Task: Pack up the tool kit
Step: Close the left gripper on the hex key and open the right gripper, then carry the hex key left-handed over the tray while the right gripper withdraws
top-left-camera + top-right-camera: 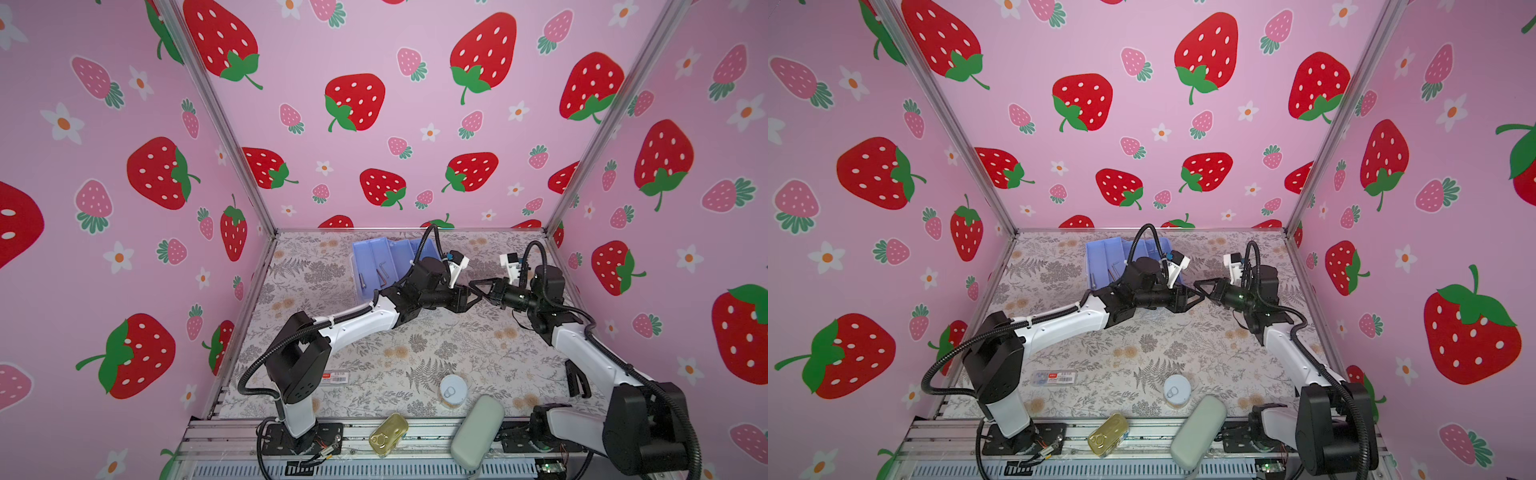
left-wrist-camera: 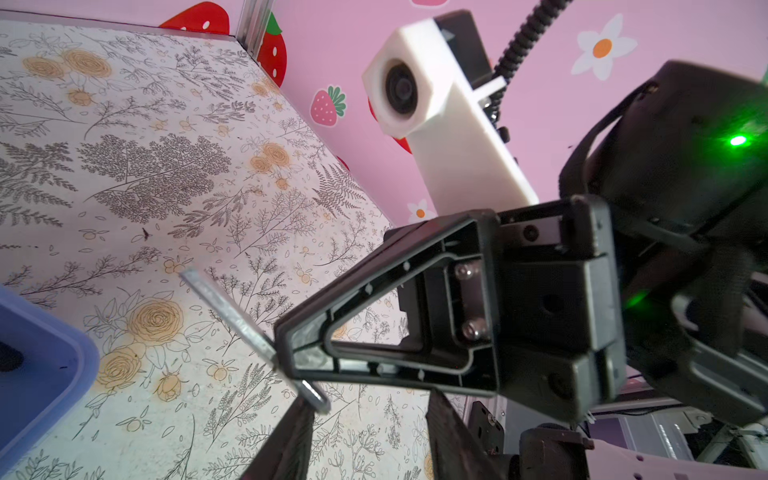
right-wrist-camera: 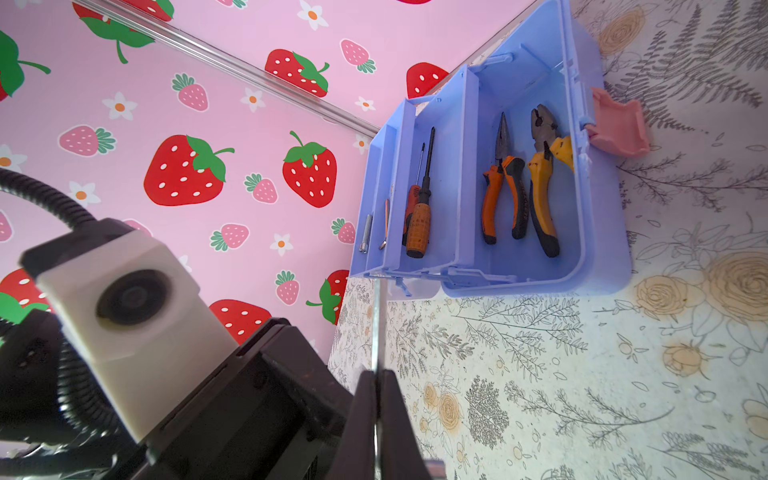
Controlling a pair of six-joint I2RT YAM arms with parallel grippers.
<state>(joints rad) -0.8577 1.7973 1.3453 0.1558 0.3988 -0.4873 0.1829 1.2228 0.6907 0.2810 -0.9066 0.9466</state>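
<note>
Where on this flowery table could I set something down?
Free: the middle of the table, between the round can in front and the left pincer and right pincer behind; also the strip left of the tool kit. Crowded: right of the kit, where those pincers meet, and around the grey-green case.

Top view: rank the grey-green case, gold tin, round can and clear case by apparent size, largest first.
1. grey-green case
2. gold tin
3. round can and clear case: too alike to rank.
The grey-green case and gold tin lie nearest the camera, which may enlarge them.
</note>
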